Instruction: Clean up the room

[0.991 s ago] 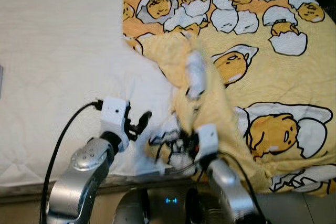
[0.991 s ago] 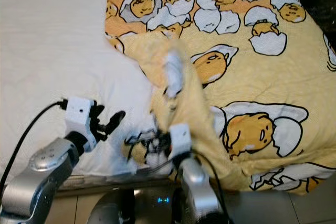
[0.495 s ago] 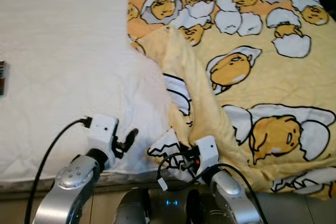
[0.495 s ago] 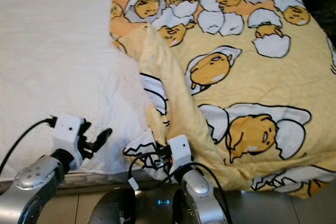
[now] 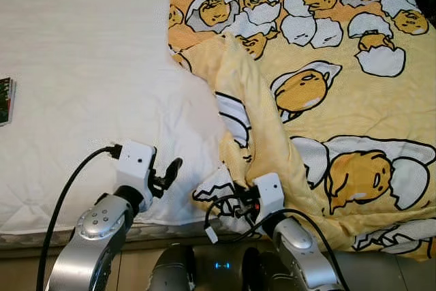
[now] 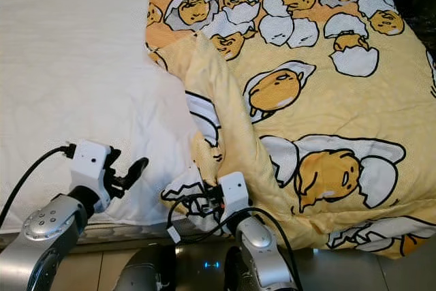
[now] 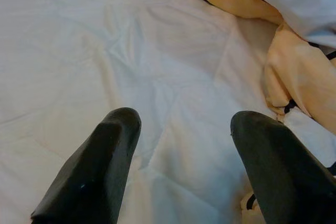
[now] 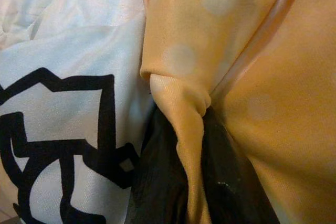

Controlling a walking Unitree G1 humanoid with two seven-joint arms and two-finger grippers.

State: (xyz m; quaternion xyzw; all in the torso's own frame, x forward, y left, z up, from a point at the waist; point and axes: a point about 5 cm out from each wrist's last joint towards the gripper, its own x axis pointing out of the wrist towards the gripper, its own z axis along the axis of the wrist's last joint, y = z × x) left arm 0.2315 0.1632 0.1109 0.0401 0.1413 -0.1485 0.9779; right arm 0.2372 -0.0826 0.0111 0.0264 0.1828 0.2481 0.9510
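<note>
Pinching a fold of the yellow egg-print blanket point(image 5: 327, 100) at the bed's near edge, the right gripper point(image 8: 184, 182) was clenched on it. Left gripper point(image 7: 181, 150) hovered released over the white sheet point(image 5: 82, 66), just left of the blanket.

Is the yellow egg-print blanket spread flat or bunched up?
Partly bunched: the blanket lies flat on the right, but its left edge is folded into a ridge, pinched by the right gripper.

no readable text, labels or numbers

Bright, even light; sharp frames
</note>
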